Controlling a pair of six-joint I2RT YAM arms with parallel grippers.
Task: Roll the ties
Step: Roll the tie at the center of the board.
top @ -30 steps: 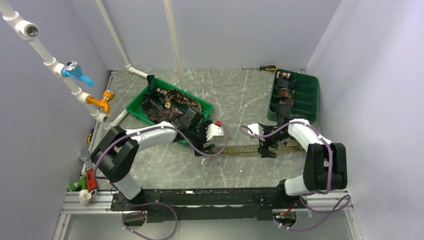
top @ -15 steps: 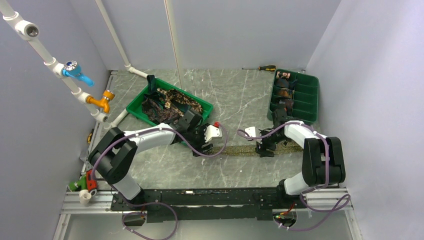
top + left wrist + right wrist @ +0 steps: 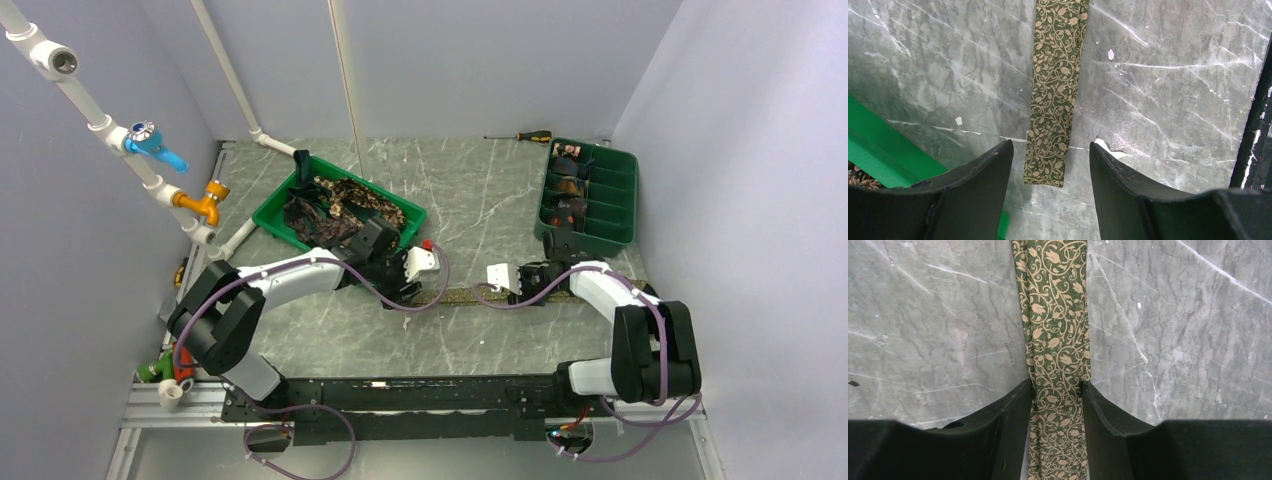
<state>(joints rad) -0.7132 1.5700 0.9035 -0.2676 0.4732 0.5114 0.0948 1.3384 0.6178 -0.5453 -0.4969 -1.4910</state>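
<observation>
Right wrist view puts the olive tie (image 3: 1053,315), printed with tan vines, straight through your right gripper (image 3: 1057,386): its fingers stand narrow and press on both long edges, so the cloth creases lengthwise between them. Judge it light, thin and limp. It will buckle rather than push, and it may slide on the smooth marble table (image 3: 480,200), so take it across the width near an end and keep the first turn tight.

Left wrist view shows you the tie's squared end lying flat between the fingers of your left gripper (image 3: 1050,146). That gripper stands wider, with bare marble on either side of the cloth and no contact. That end looks like the place to start the roll. The green tray (image 3: 878,160) has its rim just beside the left finger, so you have little room to swing that way.

Top external view shows the tie as a straight strip between both grippers, with open marble toward the arm bases and beyond it. Farther back, the green tray holds loose ties (image 3: 340,205). On the right, the compartment tray (image 3: 612,200) holds coiled ties (image 3: 570,185), with its near corner close to your right arm. A screwdriver (image 3: 525,135) lies by the far wall, well apart
</observation>
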